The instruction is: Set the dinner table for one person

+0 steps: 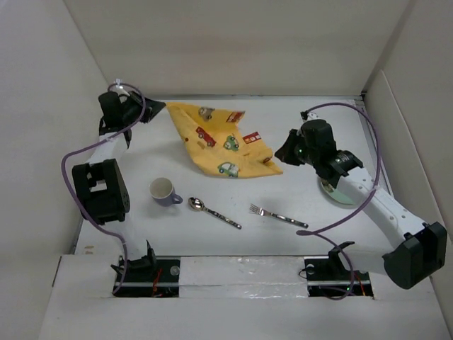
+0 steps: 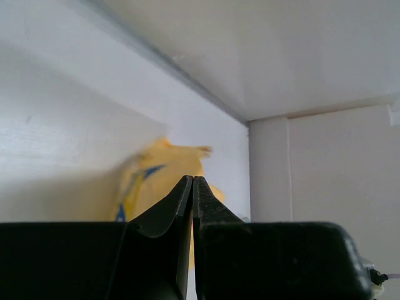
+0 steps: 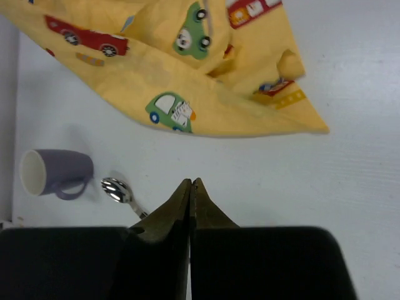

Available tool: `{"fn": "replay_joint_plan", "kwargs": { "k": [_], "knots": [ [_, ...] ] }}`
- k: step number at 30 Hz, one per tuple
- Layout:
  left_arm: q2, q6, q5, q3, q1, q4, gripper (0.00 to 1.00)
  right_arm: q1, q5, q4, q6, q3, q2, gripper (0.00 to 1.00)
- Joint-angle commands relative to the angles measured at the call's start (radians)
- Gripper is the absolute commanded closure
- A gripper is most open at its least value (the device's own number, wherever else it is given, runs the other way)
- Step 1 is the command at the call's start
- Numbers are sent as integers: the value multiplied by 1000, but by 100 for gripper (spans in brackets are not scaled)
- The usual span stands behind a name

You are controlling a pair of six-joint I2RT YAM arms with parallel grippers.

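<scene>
The yellow placemat (image 1: 223, 142) printed with cartoon cars lies crumpled at the back of the white dinner table (image 1: 212, 241). My left gripper (image 1: 154, 108) is at its far left corner and is shut on that corner. In the left wrist view the cloth (image 2: 156, 178) shows blurred just behind the closed tips (image 2: 192, 179). My right gripper (image 1: 282, 154) is shut and empty, hovering just off the placemat's near right corner. In its wrist view the tips (image 3: 190, 181) sit over bare table below the cloth (image 3: 187, 69).
A purple mug (image 1: 164, 191) (image 3: 53, 174), a spoon (image 1: 212, 212) (image 3: 119, 190) and a fork (image 1: 277, 216) lie in a row near the front. A pale plate (image 1: 331, 191) is mostly hidden under my right arm. White walls enclose the table.
</scene>
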Motion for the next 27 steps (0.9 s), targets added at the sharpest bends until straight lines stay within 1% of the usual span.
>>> {"fn": "replay_joint_plan", "kwargs": {
  "k": [1,3,4,5,7,8,9,10,12,14,18,21,27],
  "knots": [
    [-24,-8,50,-58,21,144,100,-15,30,68,9,-61,10,100],
    [-20,-2,44,-106,31,153,100,-15,94,62,23,-72,46,100],
    [-27,17,26,-126,31,141,100,-27,140,62,31,-69,81,88],
    [-27,18,26,-126,31,141,100,-27,140,62,31,-69,101,88],
    [-35,44,0,-140,40,101,100,-40,157,75,43,-55,156,66],
    [-40,63,-8,-146,40,87,100,-50,172,71,49,-29,187,49],
    [-43,70,-17,-153,40,83,100,-50,181,62,67,-8,255,45],
    [-50,73,-28,-160,40,75,100,-59,203,27,84,12,291,41],
    [-61,84,-40,-176,40,61,100,-73,206,-7,120,62,377,42],
    [-84,84,-54,-192,40,60,100,-98,189,-18,163,69,414,44],
    [-116,103,-66,-193,40,35,100,-135,168,8,279,19,422,45],
    [-133,148,-86,-172,40,-28,100,-154,142,14,325,5,437,45],
    [-162,165,-85,-189,40,-37,100,-155,77,19,370,5,503,46]
  ]
}}
